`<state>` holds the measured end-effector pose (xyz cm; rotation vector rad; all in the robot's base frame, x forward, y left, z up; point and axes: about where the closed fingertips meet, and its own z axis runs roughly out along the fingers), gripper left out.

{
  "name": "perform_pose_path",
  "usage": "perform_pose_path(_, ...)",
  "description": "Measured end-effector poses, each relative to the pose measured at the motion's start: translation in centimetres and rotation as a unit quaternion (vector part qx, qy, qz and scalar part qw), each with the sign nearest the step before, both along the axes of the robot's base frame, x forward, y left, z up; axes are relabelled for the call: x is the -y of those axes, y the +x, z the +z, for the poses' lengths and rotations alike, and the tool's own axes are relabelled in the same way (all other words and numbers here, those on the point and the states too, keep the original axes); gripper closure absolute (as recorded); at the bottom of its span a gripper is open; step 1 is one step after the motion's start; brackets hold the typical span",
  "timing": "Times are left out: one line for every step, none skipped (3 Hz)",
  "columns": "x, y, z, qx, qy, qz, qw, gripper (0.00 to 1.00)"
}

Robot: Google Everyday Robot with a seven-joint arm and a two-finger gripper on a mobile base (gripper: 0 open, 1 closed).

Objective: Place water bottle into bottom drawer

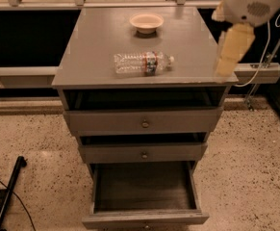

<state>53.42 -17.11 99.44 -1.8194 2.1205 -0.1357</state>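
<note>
While bottle [142, 63] lies flat, pincer [226, 64] upper-rt.

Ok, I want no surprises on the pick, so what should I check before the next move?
1. bottle lying on its side on the cabinet top, uncovered: ok.
2. bottle apart from the bowl: ok.
3. bottom drawer pulled out, its floor showing: ok.
4. gripper over the bottle: not ok, it hangs at the top's right edge, apart from the bottle.
5. Two upper drawers only slightly out, not covering the bottom drawer: ok.
</note>
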Motion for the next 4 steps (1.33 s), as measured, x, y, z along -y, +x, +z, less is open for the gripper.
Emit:
perform_pose_path(-6.0,8.4,0.1,0.013,0.003,0.057,0.9983,0.0)
perform_pose_path(-9.6,12.4,-2.5,-0.001,0.002,0.083,0.9966,0.0)
perform_pose_path(-10.6,15.0,-7.3,-0.035,0.002,0.083,0.9959,0.0)
perform_pose_path(-11.4,16.5,-10.9,-0.063,0.014,0.09,0.9939,0.0)
